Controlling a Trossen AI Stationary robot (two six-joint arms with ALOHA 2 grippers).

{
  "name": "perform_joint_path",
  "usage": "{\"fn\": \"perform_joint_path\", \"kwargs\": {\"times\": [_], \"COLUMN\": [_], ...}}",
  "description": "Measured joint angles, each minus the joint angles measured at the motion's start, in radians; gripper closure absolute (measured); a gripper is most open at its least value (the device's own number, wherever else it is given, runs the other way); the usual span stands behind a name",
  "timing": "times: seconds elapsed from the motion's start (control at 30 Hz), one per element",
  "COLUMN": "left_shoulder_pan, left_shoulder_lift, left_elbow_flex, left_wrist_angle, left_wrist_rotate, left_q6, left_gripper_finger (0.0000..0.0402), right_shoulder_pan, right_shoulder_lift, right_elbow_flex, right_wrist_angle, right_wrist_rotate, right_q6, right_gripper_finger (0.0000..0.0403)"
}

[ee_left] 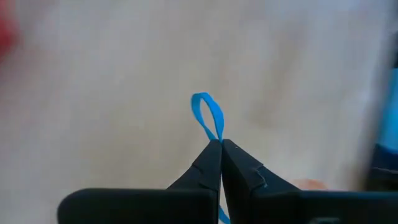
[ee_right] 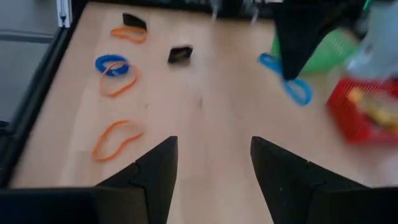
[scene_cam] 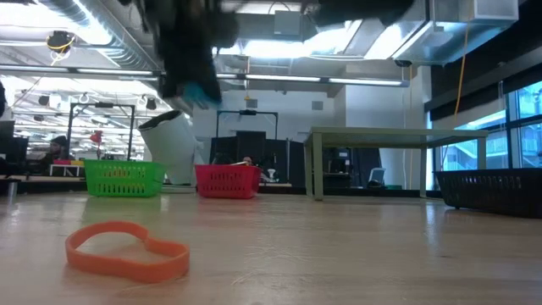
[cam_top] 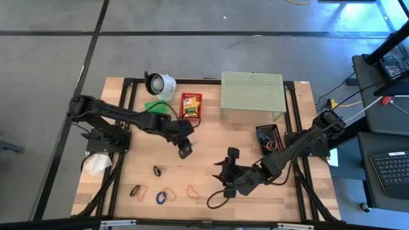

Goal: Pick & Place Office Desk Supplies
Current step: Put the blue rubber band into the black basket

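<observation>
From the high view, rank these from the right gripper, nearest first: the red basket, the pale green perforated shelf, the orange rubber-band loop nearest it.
1. Orange rubber-band loop, on the front table edge, just left of the open right gripper.
2. Red basket, far side, left of centre.
3. Pale green perforated shelf, at the back edge.

The basket and shelf are nearly level; that order is uncertain.

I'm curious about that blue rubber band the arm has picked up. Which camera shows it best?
The left wrist view: the blue rubber band fills the middle, pinched in the shut left end effector. The right wrist view shows it dangling, blurred. The low view gives only a blue smear; the high view barely shows it.
</observation>
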Motion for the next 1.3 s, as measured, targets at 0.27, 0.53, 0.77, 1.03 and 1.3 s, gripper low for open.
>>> {"fn": "perform_joint_path", "kwargs": {"times": [0.27,0.53,0.77,1.03,1.3], "left_shoulder_pan": [-0.102,-0.155,-0.176,-0.187,-0.188], "left_shoulder_lift": [-0.085,-0.09,-0.09,-0.09,-0.09], "left_elbow_flex": [0.001,0.001,0.001,0.001,0.001], "left_wrist_angle": [0.206,0.328,0.385,0.388,0.417], "left_wrist_rotate": [0.052,0.04,0.03,0.028,0.034], "left_q6": [-0.085,-0.135,-0.135,-0.139,-0.14], "left_gripper_finger": [0.04,0.04,0.04,0.04,0.0399], "right_shoulder_pan": [-0.004,-0.031,-0.062,-0.101,-0.111], "right_shoulder_lift": [0.0,0.0,0.0,0.0,0.0], "right_elbow_flex": [0.0,0.062,0.08,0.08,0.08], "right_wrist_angle": [0.136,0.154,0.153,0.154,0.154], "right_wrist_rotate": [0.11,0.149,0.069,0.061,0.011], "right_q6": [-0.288,-0.358,-0.382,-0.37,-0.369], "right_gripper_finger": [0.0197,0.0197,0.0197,0.0197,0.023]}}
